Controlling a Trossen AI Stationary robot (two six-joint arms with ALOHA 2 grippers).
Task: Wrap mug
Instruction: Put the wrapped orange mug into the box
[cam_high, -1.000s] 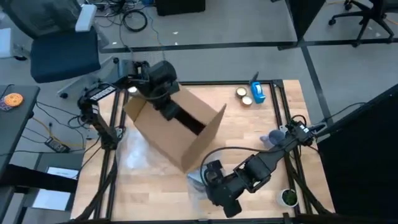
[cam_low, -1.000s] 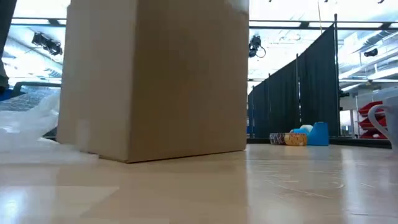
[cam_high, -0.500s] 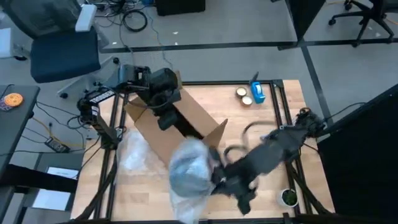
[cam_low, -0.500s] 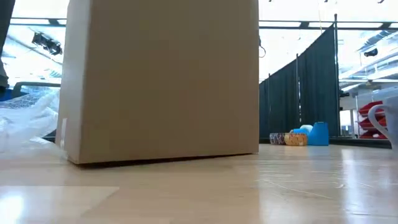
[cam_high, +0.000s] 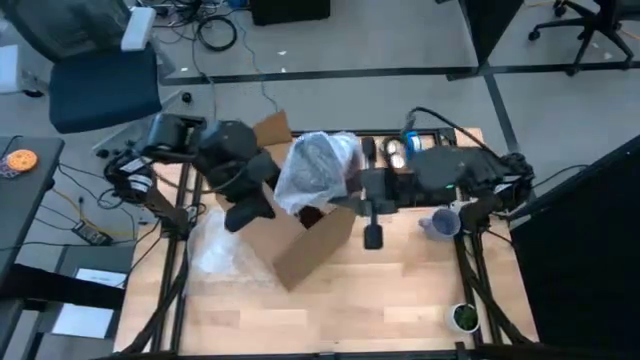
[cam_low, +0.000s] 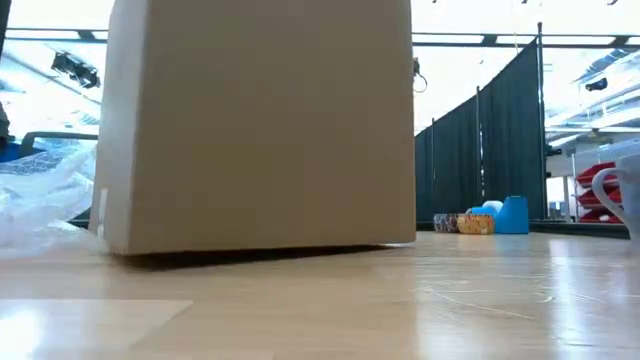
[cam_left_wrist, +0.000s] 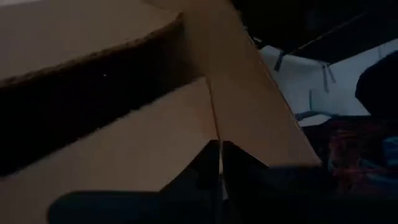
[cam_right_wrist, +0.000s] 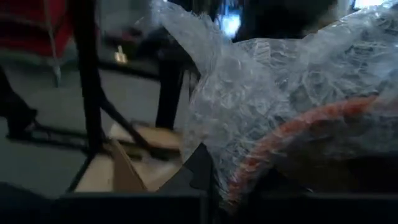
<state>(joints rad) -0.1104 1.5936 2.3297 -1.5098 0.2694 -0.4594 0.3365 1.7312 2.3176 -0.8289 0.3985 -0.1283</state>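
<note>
Both hands meet at box (cam_high: 300, 240): right hand (cam_high: 335, 192) holds wrapped bundle (cam_high: 315, 170).

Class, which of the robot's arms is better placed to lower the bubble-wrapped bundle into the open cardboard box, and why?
Right. The right gripper holds the bubble-wrapped bundle directly over the open cardboard box, while the left gripper is shut on the box's wall, likely steadying it.

Box (cam_high: 300, 235): you see plain brown cardboard, matt, with a rough corrugated edge in the left wrist view.
Bubble wrap (cam_high: 318, 172): held in your right claw (cam_right_wrist: 214, 186), it is clear plastic film, crinkled and glossy, with an orange-red surface showing through it.
Loose wrap (cam_low: 40, 195): beside the box, away from your right claw, the same shiny crumpled plastic.
Worktop (cam_high: 400, 290): you have pale wood, smooth, with a soft sheen in the low view.
Claw fingers (cam_left_wrist: 205, 180): dark and matt.
</note>
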